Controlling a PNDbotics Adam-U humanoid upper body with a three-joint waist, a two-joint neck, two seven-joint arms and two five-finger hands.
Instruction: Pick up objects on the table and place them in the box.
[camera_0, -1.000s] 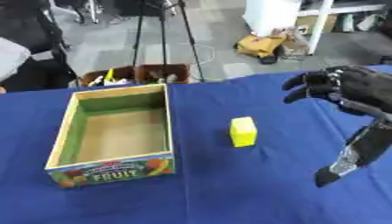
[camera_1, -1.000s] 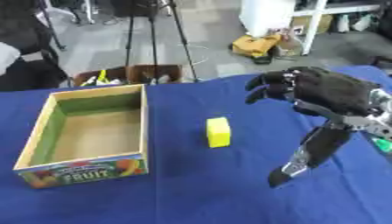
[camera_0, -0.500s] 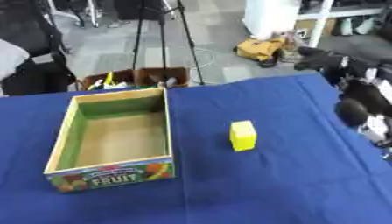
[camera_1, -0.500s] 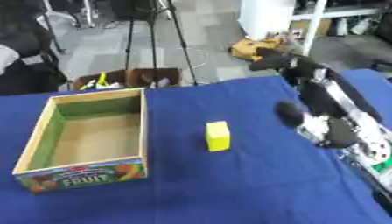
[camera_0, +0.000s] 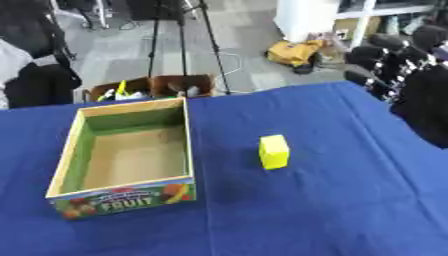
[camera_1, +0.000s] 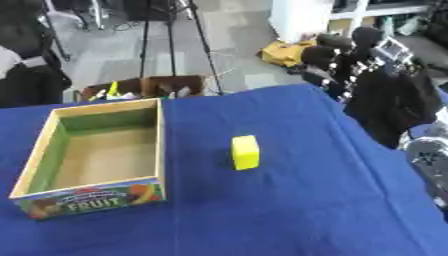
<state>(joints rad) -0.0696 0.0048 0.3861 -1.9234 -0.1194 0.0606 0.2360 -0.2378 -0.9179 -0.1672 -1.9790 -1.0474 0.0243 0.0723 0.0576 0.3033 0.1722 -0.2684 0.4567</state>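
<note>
Where it hung low over the blue desk (camera_0: 332, 210) a second ago, the right robot hand (camera_1: 350, 55) is now raised at the far right edge, fingers curled, holding nothing. Only the right eye view shows its forearm. Yellow block (camera_0: 274, 151) lies right of the empty box (camera_0: 122, 150).

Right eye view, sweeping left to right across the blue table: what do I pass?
Fruit box → yellow block → right hand, raised over the table's right edge.
</note>
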